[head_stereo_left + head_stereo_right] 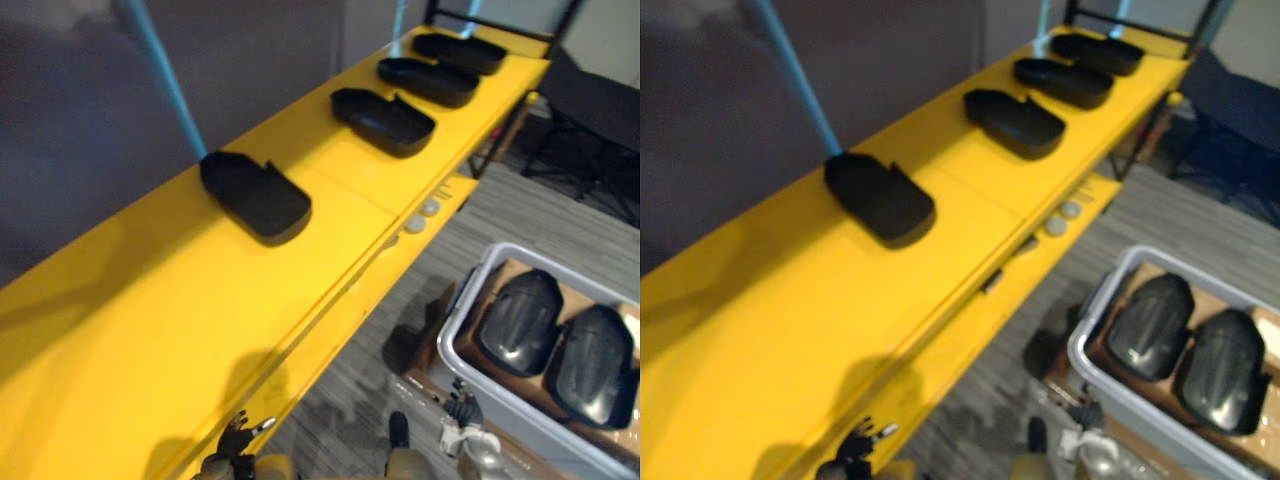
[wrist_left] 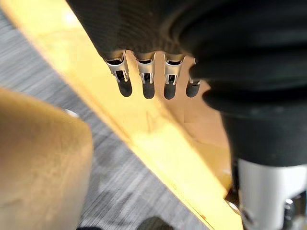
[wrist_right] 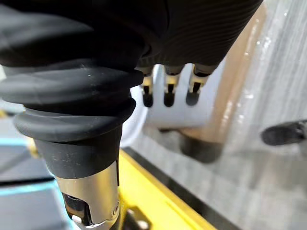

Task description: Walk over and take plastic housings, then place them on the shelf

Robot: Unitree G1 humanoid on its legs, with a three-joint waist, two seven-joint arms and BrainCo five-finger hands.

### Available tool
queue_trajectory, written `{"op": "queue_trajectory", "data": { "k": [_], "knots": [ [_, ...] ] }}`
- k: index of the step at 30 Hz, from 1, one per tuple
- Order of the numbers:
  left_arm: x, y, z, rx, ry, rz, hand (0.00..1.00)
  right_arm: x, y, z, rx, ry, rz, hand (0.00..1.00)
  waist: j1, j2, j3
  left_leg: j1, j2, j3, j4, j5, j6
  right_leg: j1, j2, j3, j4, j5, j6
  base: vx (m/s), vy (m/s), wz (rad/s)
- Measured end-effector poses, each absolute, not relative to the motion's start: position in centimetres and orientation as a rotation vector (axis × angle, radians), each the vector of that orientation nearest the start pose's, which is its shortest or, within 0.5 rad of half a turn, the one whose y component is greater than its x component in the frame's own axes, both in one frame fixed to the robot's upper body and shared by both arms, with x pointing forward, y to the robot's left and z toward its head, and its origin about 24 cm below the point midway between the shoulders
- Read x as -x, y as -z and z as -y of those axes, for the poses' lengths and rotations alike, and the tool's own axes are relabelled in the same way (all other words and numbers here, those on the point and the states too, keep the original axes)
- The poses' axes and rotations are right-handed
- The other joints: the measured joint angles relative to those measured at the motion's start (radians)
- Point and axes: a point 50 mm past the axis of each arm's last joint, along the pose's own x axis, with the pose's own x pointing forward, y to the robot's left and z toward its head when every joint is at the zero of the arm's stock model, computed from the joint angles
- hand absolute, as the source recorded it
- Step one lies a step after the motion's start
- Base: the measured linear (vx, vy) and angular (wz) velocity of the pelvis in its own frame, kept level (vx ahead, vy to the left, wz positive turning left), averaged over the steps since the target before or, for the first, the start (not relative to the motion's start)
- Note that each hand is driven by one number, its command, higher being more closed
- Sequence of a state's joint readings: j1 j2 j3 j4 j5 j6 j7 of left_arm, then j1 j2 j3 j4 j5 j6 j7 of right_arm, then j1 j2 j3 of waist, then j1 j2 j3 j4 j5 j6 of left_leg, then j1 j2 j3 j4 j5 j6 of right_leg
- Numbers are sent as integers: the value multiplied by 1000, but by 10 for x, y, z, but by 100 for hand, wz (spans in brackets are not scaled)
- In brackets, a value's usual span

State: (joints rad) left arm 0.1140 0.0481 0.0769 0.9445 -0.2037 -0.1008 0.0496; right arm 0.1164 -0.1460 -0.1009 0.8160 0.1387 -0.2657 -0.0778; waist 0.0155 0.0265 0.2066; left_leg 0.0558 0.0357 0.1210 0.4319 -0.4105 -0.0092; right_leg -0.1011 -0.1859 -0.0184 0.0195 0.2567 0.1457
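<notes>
I see four black plastic housings in a row along the yellow shelf [image 1: 200, 300]: the nearest housing [image 1: 255, 197] sits mid-shelf, well apart from the second housing [image 1: 383, 121], then the third housing [image 1: 428, 81] and the fourth housing [image 1: 460, 52] closer together at the far end. All four lie flat with the open side up. A grey bin [image 1: 455, 330] stands on the floor to the right of the shelf, holding two more housings, the left bin housing [image 1: 520, 322] and the right bin housing [image 1: 595, 365], side by side and dome up on cardboard [image 1: 590, 297]. Two small grey discs [image 1: 422, 216] lie on the shelf's lower ledge. My left hand [image 2: 144, 33] hangs by the shelf edge, its fingers [image 2: 147, 84] loose and straight, holding nothing. My right hand [image 3: 201, 28] hangs near the bin corner, its fingers [image 3: 168, 91] relaxed too, nothing in it.
</notes>
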Motion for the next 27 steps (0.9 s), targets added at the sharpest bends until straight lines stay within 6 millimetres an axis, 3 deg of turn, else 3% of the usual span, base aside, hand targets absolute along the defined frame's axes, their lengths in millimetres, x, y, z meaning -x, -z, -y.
{"op": "queue_trajectory", "data": {
  "k": [1,2,3,4,5,8,9,10,11,13,17,20,24,27],
  "knots": [
    [-109,152,-185,163,-299,-945,0,-146,116,226,38,286,-638,0,6,18,2,-2,20,23,-2,1,11,-3,8,-16,-10,21,-11,-175,60,-68],
    [-108,152,-186,177,-326,-943,0,-146,118,218,45,236,-649,0,12,18,5,-2,40,47,-7,12,21,-25,14,-113,112,-56,-66,-155,107,-54],
    [-108,151,-190,178,-345,-944,0,-151,117,210,53,186,-643,0,27,20,4,-2,60,62,-16,27,20,-36,7,-201,274,-176,-111,-177,133,-57],
    [-107,151,-194,184,-367,-942,0,-161,114,203,68,148,-621,0,40,21,3,-1,74,84,-35,48,22,-32,-11,-262,391,-256,-128,-168,84,-48],
    [-104,151,-197,182,-381,-946,0,-168,112,200,70,134,-603,0,46,23,3,-2,80,91,-46,60,22,-23,-22,-286,432,-281,-135,-44,30,-60],
    [-69,155,-219,156,-463,-1035,0,-195,99,188,84,87,-529,0,65,24,0,-5,101,154,-92,106,11,45,-73,-348,499,-332,-129,137,-33,-65],
    [-48,157,-226,158,-508,-1086,0,-203,94,184,92,74,-507,0,76,20,-3,-15,113,187,-89,111,3,78,-98,-374,488,-335,-131,190,-107,-102],
    [-30,157,-234,151,-549,-1118,0,-205,94,181,101,61,-516,0,97,6,-11,-27,114,217,-86,118,-9,104,-128,-402,447,-280,-139,124,-135,-97],
    [-22,157,-239,146,-566,-1133,0,-206,94,181,109,57,-522,0,110,-6,-17,-33,110,221,-86,123,-17,104,-117,-396,404,-276,-115,14,-226,-93],
    [-2,161,-226,193,-580,-1183,0,-203,97,193,154,69,-562,0,124,33,-37,-55,128,190,-141,176,-41,113,-56,-441,265,-253,-104,-69,-263,-68],
    [-7,165,-202,233,-488,-1177,0,-182,108,209,181,110,-633,0,105,26,-36,-58,127,180,-203,240,-68,181,2,-455,72,-226,-58,-72,-169,-3],
    [-20,163,-209,206,-484,-1116,0,-170,113,207,175,150,-653,0,102,-15,-24,-84,125,164,-229,281,-95,202,33,-476,-39,-224,-40,-133,-167,3],
    [-36,160,-210,205,-491,-1038,0,-166,112,216,149,318,-637,0,87,-27,-8,-128,147,163,-258,329,-115,127,70,-435,-68,-193,-66,-248,-69,-33],
    [-49,156,-211,171,-482,-959,0,-164,109,231,119,476,-595,0,87,-48,14,-124,124,96,-259,291,-122,59,90,-300,-81,-175,-64,-178,31,-111]
  ]
}}
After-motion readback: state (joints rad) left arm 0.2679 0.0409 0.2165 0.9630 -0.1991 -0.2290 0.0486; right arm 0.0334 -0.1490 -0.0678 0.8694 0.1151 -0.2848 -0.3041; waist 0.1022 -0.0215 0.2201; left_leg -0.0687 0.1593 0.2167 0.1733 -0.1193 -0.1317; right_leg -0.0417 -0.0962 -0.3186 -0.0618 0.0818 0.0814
